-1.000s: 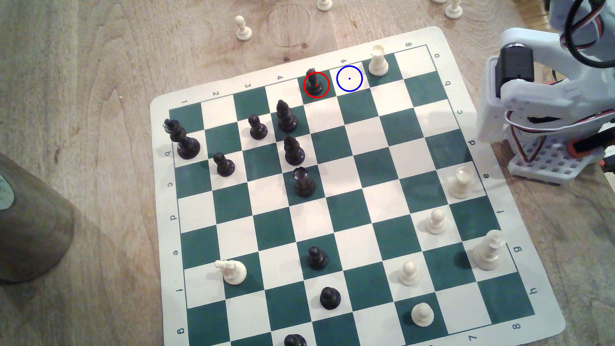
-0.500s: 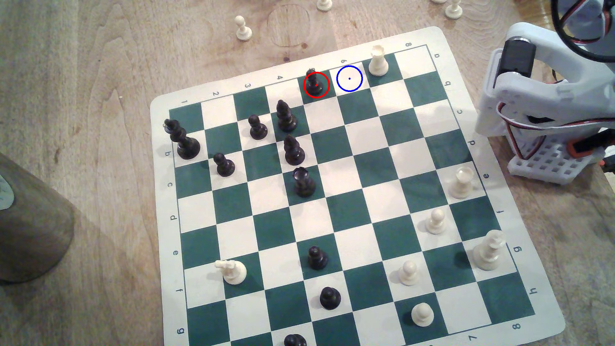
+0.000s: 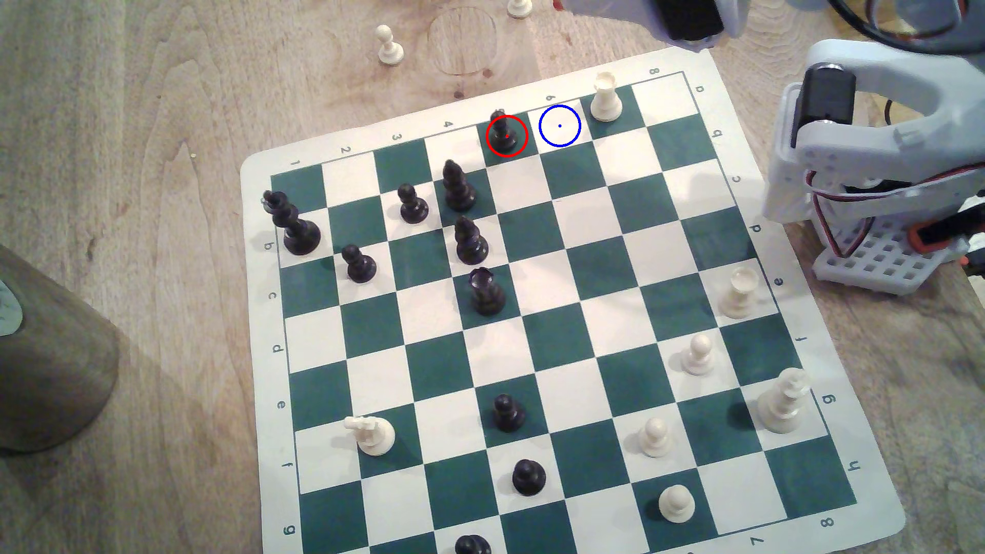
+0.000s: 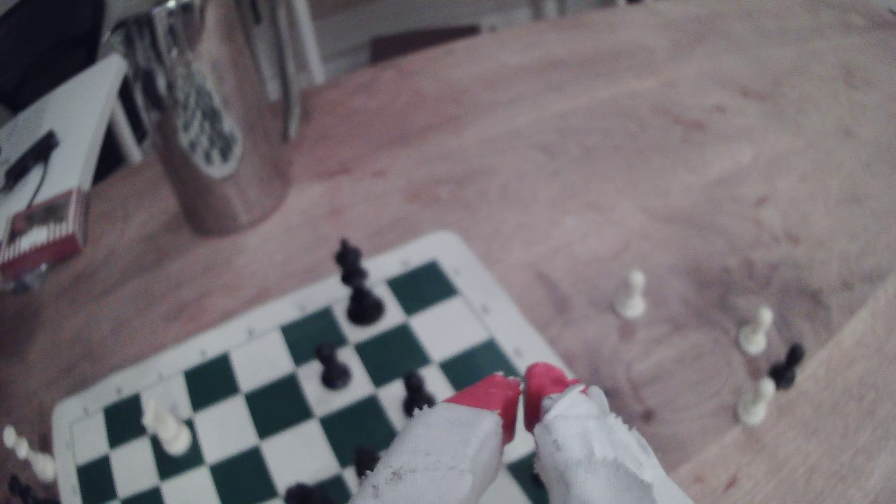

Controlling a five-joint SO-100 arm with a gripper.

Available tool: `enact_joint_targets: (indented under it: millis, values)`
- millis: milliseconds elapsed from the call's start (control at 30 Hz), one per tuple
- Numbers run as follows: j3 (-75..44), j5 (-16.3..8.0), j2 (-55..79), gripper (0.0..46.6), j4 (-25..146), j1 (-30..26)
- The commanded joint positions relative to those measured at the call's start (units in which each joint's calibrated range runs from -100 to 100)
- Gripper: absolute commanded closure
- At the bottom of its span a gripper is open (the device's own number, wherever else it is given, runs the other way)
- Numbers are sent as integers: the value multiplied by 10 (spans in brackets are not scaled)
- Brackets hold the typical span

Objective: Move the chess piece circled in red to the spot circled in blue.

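Wrist view showed the gripper (image 4: pixel 522 387) with its two red-tipped, white-wrapped fingers (image 4: pixel 489 395) nearly together, only a thin slit between the tips and nothing held between them. It hung above the edge of the chessboard (image 4: pixel 439 244), over the board's pale border and the bare wooden table (image 4: pixel 630 145) beyond, with several black pieces standing on the squares behind the fingers. In the exterior view, part of the arm (image 3: pixel 687 18) reached in along the top edge of the picture, above the far corner of the board and well apart from the ringed square. The chess piece (image 3: pixel 505 132), a small black piece ringed in red, stood upright on a dark green square in the board's far row, its long axis vertical, head up and base flat on the square, touching nothing else. Just beside it, toward the exterior view's right, lay the spot (image 3: pixel 559 125), a cream-white square marked with a blue ring and centre dot, with nothing on it. One square further to that view's right stood a white rook (image 3: pixel 606 98). A white pawn (image 3: pixel 389 45) stood off the board on the table, and a blurred metal cup (image 4: pixel 218 121) stood beyond the board in the wrist view.
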Motion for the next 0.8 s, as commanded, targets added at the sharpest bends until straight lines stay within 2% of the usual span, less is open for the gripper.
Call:
enact_joint_targets:
  millis: [0, 67, 200, 400, 433, 467, 633, 767]
  values:
    - [-105, -12, 108, 413, 26, 17]
    - [-125, -18, 157, 410, 30, 26]
    - [-179, -41, 249, 464, 40, 27]
    - [-272, -65, 407, 448, 56, 43]
    - [-280, -65, 425, 441, 56, 45]
    - [-294, -65, 457, 399, 57, 50]
    - [-302, -60, 520, 311, 59, 52]
    - [-302, -59, 566, 307, 38, 58]
